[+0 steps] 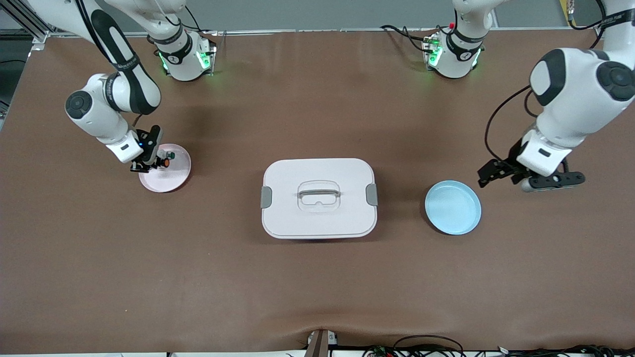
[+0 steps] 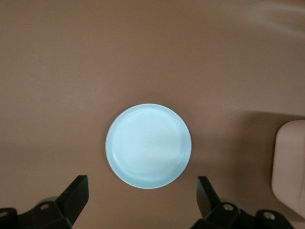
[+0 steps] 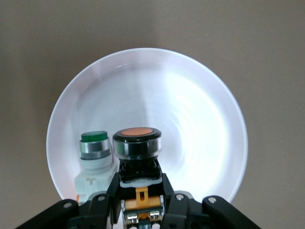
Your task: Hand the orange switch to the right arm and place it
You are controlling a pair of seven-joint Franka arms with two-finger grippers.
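Note:
The orange switch (image 1: 167,162) is a small black part with a round orange cap. My right gripper (image 1: 158,163) is shut on its body over the pink plate (image 1: 171,187) at the right arm's end of the table. In the right wrist view the fingers (image 3: 110,191) clamp the switch (image 3: 137,139) from both sides, cap toward the plate's middle (image 3: 190,119). Whether it rests on the plate I cannot tell. My left gripper (image 1: 491,173) is open and empty, high beside the blue plate (image 1: 453,207); it also shows in the left wrist view (image 2: 142,200).
A clear-white switch with a green cap (image 3: 95,149) stands on the pink plate right beside the orange one (image 1: 172,155). A white lidded box with a handle (image 1: 319,198) sits mid-table. The blue plate (image 2: 148,145) holds nothing.

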